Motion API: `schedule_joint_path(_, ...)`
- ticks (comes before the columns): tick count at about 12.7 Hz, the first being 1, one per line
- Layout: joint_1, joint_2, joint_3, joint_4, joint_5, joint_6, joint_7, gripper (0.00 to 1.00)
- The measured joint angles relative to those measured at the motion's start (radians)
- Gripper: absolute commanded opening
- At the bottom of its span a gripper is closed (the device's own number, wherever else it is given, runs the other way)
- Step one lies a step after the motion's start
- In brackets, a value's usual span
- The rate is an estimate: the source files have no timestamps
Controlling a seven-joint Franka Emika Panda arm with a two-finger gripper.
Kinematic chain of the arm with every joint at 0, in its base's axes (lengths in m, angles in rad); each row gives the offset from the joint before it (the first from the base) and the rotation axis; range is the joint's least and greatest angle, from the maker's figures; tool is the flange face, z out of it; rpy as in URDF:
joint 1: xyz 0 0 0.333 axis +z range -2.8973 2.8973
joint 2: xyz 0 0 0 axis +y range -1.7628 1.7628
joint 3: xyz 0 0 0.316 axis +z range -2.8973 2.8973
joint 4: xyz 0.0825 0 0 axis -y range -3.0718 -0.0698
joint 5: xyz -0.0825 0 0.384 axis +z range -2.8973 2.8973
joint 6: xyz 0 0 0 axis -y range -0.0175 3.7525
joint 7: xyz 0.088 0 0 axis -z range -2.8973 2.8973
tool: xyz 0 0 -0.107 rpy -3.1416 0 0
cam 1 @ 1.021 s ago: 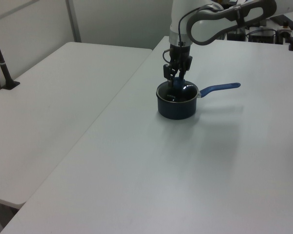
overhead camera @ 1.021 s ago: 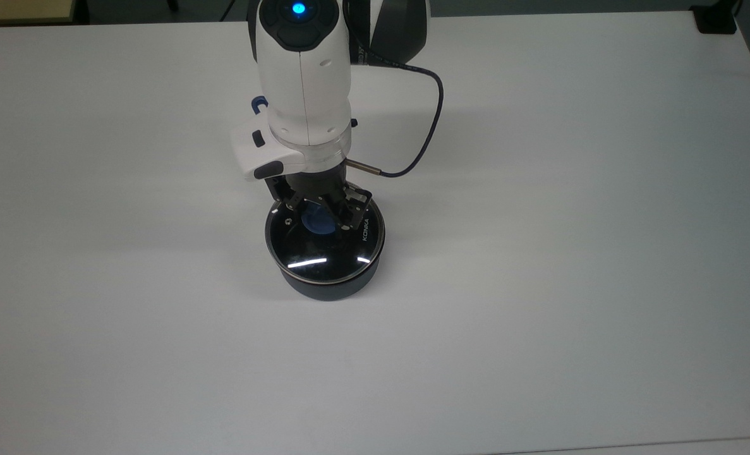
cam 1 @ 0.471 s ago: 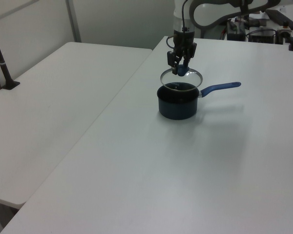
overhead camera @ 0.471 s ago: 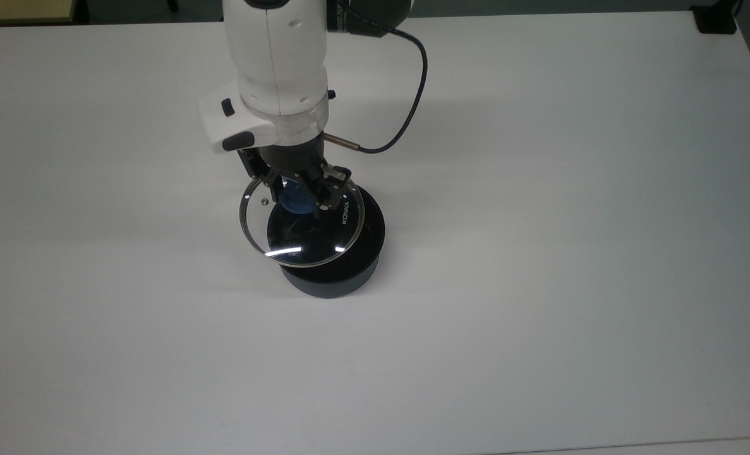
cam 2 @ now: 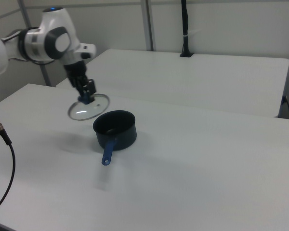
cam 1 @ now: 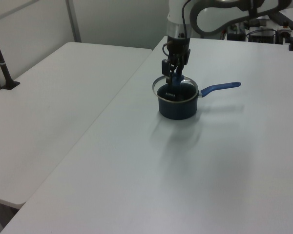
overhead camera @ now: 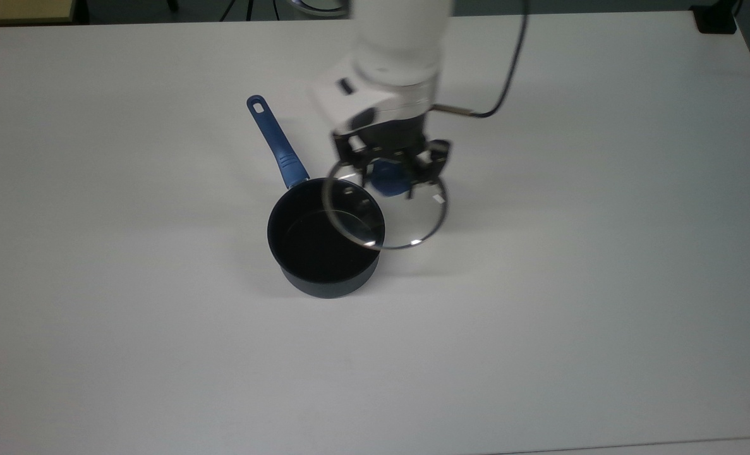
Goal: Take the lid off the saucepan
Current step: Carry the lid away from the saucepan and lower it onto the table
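Your end effector (overhead camera: 392,179) has its two black fingers clamped on the blue knob of the round clear glass lid with the steel rim (overhead camera: 406,221), and that lid is up in the air, off the pot. In the top view it sits toward the top view's right of the small dark navy saucepan with the black inside (overhead camera: 325,243), with its edge overlapping the pan's rim in the picture. In the right view the lid (cam 2: 88,109) hangs tilted, just beside the saucepan (cam 2: 115,129) on the right view's left, with its shadow on the white surface (cam 2: 183,168) below it. In the left view the end effector (cam 1: 172,74) and the lid (cam 1: 175,90) sit in front of the pan (cam 1: 177,105), so you can't judge the gap from there.

The saucepan is open and stands upright on the surface (overhead camera: 539,284), roughly mid-table. Its long blue straight handle (overhead camera: 277,145) points toward the upper left in the top view, hole at the far end. A dark cable (overhead camera: 507,82) loops off the arm's wrist.
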Motion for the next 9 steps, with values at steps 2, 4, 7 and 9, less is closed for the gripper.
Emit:
schedule_joint_path(2,0.072,-0.004,-0.001,-0.02,0.001,-0.031,0.014,0.58)
schedule_joint_path(4,0.139,-0.001,0.0,-0.069,0.001,-0.035,0.016,0.59)
schedule_joint_path(7,0.215,0.037,0.0,-0.111,0.002,-0.03,0.052,0.59)
schedule_joint_path(9,0.235,0.074,0.0,-0.127,0.002,0.012,0.075,0.59)
